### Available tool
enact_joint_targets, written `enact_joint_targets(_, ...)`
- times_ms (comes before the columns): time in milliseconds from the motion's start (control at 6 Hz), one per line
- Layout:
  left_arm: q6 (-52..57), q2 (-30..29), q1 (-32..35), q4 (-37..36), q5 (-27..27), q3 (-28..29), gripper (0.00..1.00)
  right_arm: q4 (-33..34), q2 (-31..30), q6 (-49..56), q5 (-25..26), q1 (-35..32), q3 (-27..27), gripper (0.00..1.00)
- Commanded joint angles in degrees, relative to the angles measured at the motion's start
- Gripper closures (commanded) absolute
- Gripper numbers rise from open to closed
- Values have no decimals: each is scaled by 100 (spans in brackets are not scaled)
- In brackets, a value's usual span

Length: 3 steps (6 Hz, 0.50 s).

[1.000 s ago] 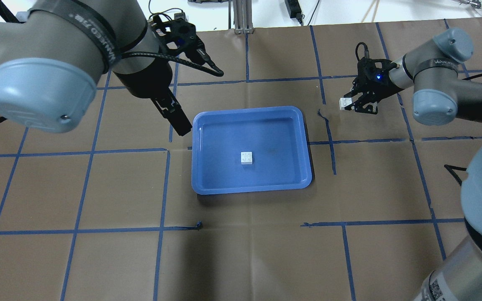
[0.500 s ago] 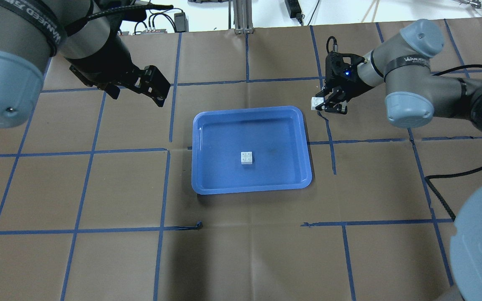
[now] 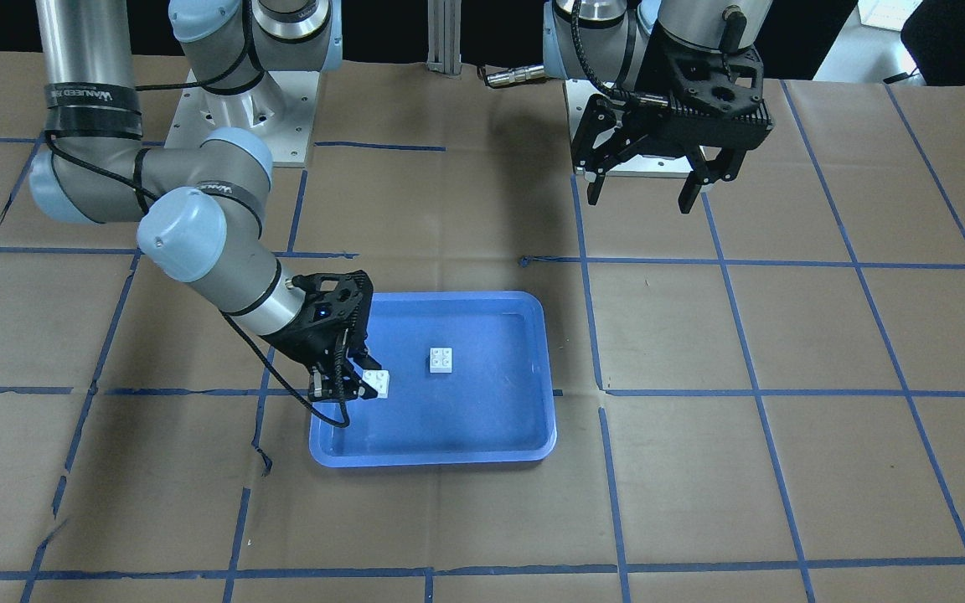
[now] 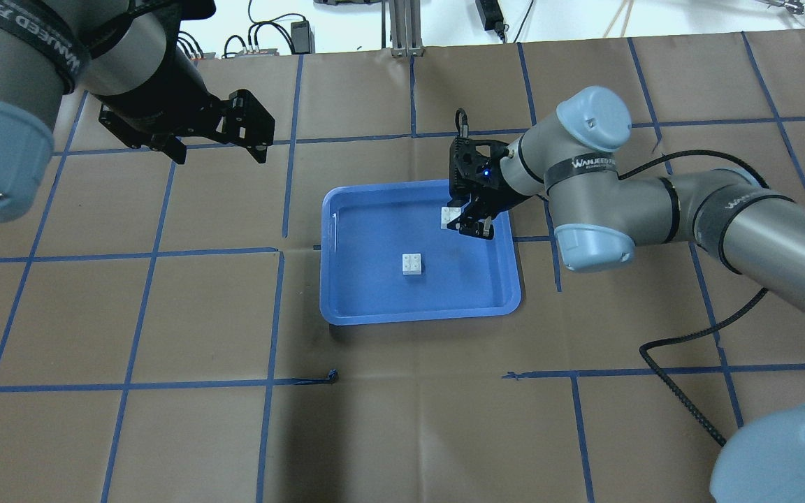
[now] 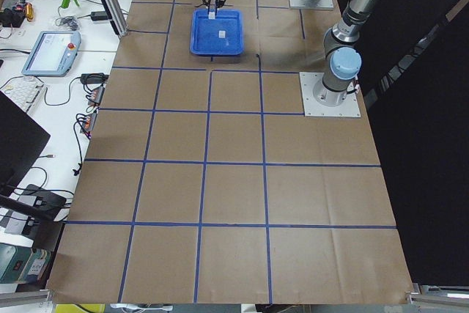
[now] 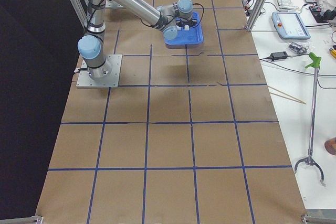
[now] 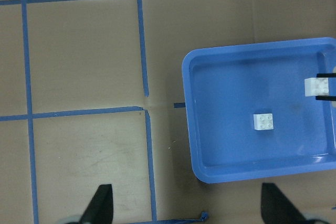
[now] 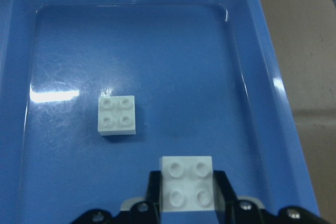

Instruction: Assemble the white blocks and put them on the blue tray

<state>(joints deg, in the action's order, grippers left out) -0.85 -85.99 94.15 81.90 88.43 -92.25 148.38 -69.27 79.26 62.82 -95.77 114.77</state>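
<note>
Count: two white blocks, one blue tray [image 4: 374,230], two grippers.

Your right gripper [image 4: 460,220] is clamped on the held block [image 8: 187,183], studs up, over the tray's far right corner. The loose block [image 4: 413,264] sits studs-up near tray centre, well apart. Your left gripper [image 3: 640,201] has its fingers spread and is empty, clear of the tray.

Likely handling: hard, light, slick plastic. Pinch opposite flat side walls and leave the studs free.

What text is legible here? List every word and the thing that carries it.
"WANJEED", trailing letters blurred: black band on the right arm.
"WANJEED", partly cut off: black band on the left arm.
Side-bench pendant screen: too small to read.
No text on the blue tray or white blocks.
</note>
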Motion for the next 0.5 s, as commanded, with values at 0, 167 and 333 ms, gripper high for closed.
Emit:
enact_joint_targets(0, -2, 12, -1, -8, -1, -3, 1, 481, 71, -51, -33, -38, 309, 78)
enact_joint_targets(167, -2, 3, -1, -8, -10, -3, 1, 481, 202, -51, -33, -47, 309, 78)
enact_joint_targets(333, -2, 3, -10, -25, -18, -3, 1, 481, 247, -51, -33, -152, 309, 78)
